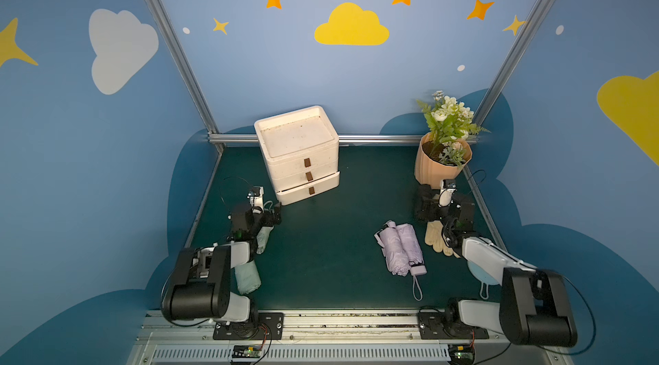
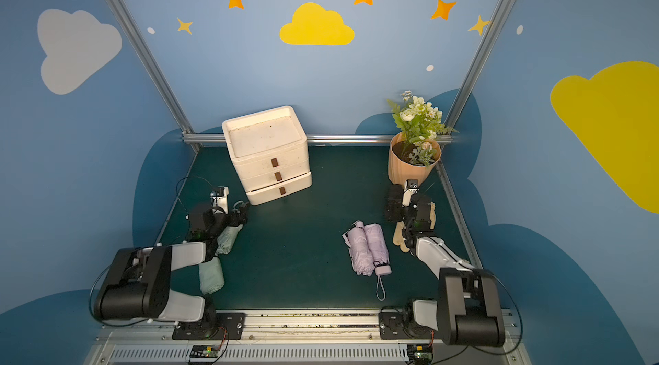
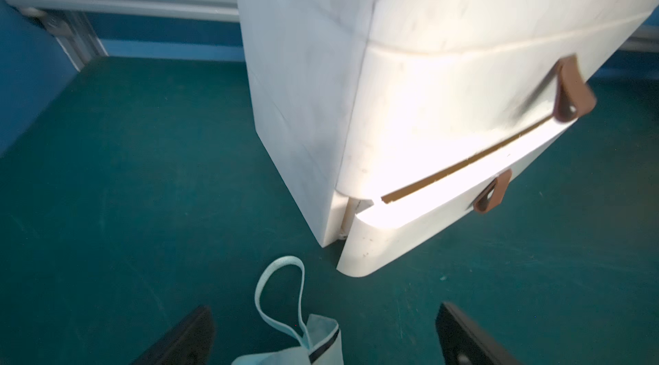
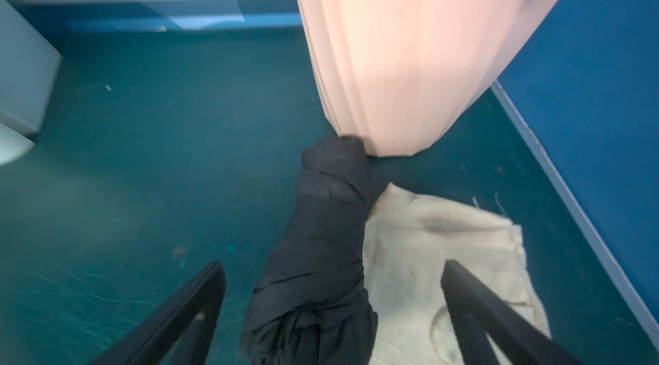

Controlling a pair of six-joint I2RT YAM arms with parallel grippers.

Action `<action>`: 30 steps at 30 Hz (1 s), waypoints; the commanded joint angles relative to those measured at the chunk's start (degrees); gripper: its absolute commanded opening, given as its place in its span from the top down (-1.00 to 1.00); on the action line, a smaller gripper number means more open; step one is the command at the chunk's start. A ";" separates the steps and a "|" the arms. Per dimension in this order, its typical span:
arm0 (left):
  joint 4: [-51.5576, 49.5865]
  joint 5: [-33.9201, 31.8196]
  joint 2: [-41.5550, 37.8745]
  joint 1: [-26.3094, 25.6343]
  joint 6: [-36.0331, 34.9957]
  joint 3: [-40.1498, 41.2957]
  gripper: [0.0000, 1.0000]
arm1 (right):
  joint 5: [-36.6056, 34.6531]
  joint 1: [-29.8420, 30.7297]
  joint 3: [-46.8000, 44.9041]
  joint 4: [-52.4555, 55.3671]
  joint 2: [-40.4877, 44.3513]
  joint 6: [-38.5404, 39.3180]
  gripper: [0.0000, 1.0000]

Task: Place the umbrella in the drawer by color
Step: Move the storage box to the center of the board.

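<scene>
Nothing was stowed: the lilac folded umbrella (image 1: pixel 401 249), mint-green folded umbrella (image 1: pixel 248 276) and black folded umbrella (image 4: pixel 321 256) lay outside the white three-drawer cabinet (image 1: pixel 299 156). The left gripper (image 3: pixel 324 309) and right gripper (image 4: pixel 333 264) gaped wide, empty.

Even light; wrist views blurred; glare on drawer unit (image 3: pixel 410 138); wide-angle edge distortion.

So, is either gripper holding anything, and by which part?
Nothing is held. The left gripper stands open over the strap end of the mint-green umbrella, the right gripper open over the black umbrella.
</scene>
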State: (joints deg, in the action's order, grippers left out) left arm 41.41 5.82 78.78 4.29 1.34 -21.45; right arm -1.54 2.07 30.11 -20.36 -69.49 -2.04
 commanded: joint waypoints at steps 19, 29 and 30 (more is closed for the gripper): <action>-54.82 8.15 -19.07 7.65 49.81 -31.70 -1.00 | 45.36 13.84 38.19 -10.79 -25.64 -50.03 -0.97; -47.16 17.29 -4.78 8.03 49.56 -41.07 -1.00 | 46.68 18.53 62.86 -9.50 -49.05 -57.48 -0.97; -46.74 17.90 -3.09 8.01 49.59 -42.17 -1.00 | 46.97 18.89 65.83 -8.74 -51.39 -57.71 -0.97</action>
State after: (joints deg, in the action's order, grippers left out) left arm -8.38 20.45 73.30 12.10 51.05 -61.25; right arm 43.88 20.03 90.54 -28.01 -117.71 -56.69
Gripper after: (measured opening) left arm 0.999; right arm 0.986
